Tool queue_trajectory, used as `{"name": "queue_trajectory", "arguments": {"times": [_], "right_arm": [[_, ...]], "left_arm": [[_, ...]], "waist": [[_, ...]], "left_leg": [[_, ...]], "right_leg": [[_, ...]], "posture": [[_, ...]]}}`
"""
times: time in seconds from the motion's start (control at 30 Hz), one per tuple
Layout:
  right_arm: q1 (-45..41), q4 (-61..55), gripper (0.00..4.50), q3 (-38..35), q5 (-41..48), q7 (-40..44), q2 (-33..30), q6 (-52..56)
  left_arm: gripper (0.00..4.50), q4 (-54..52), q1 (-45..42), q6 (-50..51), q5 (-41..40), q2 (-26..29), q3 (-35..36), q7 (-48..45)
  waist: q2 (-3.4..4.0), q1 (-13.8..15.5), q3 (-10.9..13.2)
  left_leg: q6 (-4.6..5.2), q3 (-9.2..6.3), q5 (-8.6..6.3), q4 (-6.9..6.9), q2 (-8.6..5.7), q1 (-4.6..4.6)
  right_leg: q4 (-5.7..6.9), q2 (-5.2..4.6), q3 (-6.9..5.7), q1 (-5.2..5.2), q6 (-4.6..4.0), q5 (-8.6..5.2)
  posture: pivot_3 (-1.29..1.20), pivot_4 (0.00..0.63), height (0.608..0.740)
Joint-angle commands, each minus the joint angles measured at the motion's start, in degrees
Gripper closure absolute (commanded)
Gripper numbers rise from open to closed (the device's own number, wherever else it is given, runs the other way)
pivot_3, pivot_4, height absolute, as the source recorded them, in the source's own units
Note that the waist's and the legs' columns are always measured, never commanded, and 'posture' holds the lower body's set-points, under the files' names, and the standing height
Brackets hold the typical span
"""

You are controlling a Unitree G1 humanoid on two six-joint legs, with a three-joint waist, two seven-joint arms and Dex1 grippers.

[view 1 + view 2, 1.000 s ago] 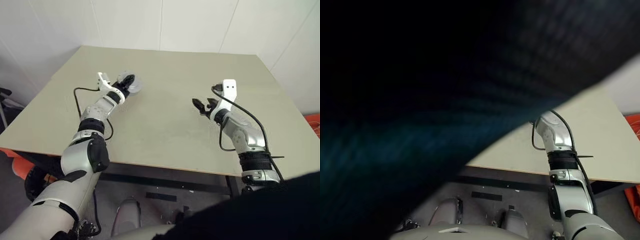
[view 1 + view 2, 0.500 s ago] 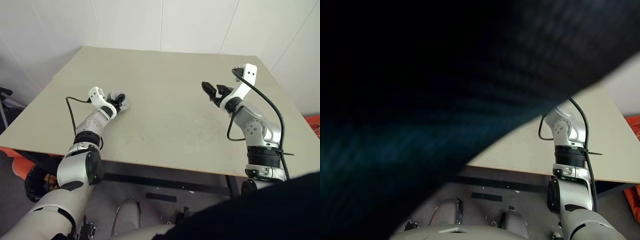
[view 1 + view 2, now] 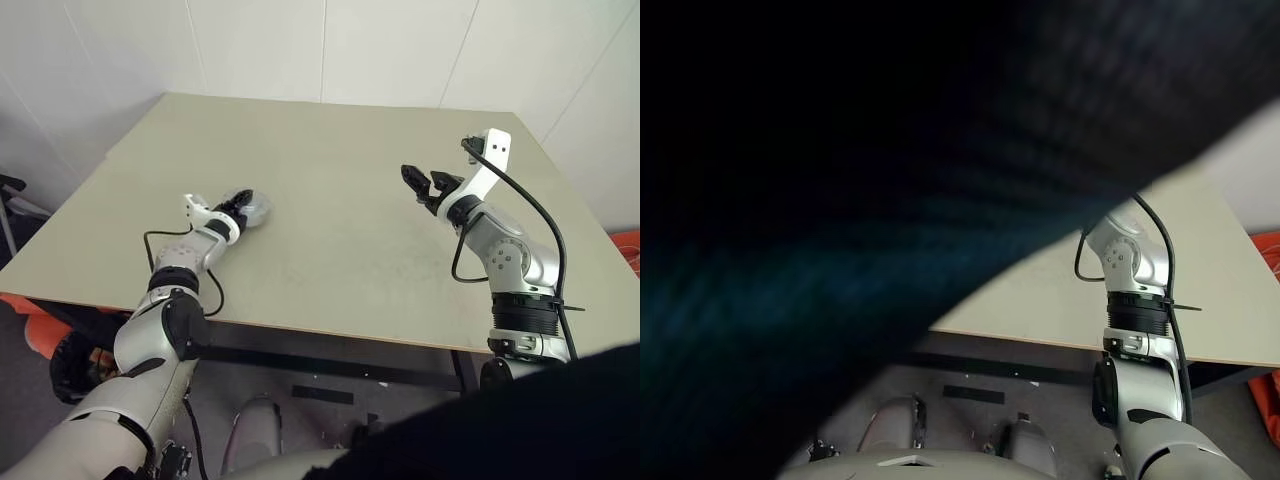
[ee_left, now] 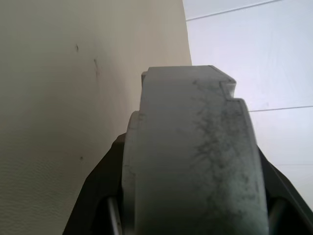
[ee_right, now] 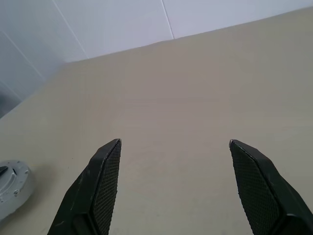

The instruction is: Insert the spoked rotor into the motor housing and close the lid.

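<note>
Lowered to the table (image 3: 330,150), left fingers (image 3: 243,207) pinch a grey disc (image 4: 193,156); right fingers (image 5: 105,183) hover spread.

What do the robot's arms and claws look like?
The left arm and right arm are shiny silver-grey with black bands at the joints. A thin black cable loops along each one. Near each wrist sits a small white bracket. The left claw and the right claw have two black fingers, with bumpy, grid-patterned pads.
</note>
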Motion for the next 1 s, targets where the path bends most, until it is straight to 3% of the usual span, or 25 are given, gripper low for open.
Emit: {"name": "queue_trajectory", "arguments": {"times": [0.03,0.1,0.33,0.37,1.0], "right_arm": [[-1.37,-2.04,0.53,-1.47,0.48,-0.03,-0.49,-0.43],[-1.43,-2.09,0.53,-1.49,0.45,-0.16,-0.5,-0.4],[-1.58,-1.86,0.49,-1.81,0.31,-0.76,-0.47,-0.63],[-1.63,-1.82,0.49,-1.82,0.3,-0.82,-0.46,-0.65],[-2.48,-0.54,0.49,-2.6,0.41,-1.15,-0.41,0.3]], "left_arm": [[2.42,-2.67,-1.35,0.26,-1.38,0.24,0.01,-1.56],[2.42,-2.84,-1.07,-0.37,-0.74,0.21,-0.56,-1.64],[0.17,-1.55,-0.87,-2.98,0.37,0.94,-0.85,0.71],[0.05,-1.12,-1.02,-3.24,0.47,1.18,-0.65,1.96],[0.05,-7.41,-0.18,-0.85,3.26,7.2,-3.71,11.06]], "waist": [[0.0,-0.05,0.0],[0.0,-0.05,0.0],[0.0,-0.06,0.0],[0.0,-0.07,0.0],[0.01,-1.13,0.0]], "left_leg": [[0.0,0.0,0.0,0.0,0.01,0.01],[0.0,0.0,0.0,0.0,0.02,0.01],[0.0,0.0,0.0,0.0,0.01,0.01],[0.0,0.0,0.0,0.0,0.01,0.02],[-0.17,0.0,0.1,-0.04,0.04,0.31]], "right_leg": [[0.0,0.01,0.0,0.0,0.0,0.0],[0.0,0.02,0.0,-0.01,0.0,0.0],[-0.01,0.01,0.02,0.0,0.02,0.01],[0.0,0.01,0.02,0.01,0.02,0.01],[0.12,0.12,0.22,0.06,0.03,0.0]], "posture": [[0.0,0.0,0.74],[0.0,0.0,0.74],[0.0,0.0,0.74],[0.0,0.0,0.74],[0.0,0.0,0.74]]}}
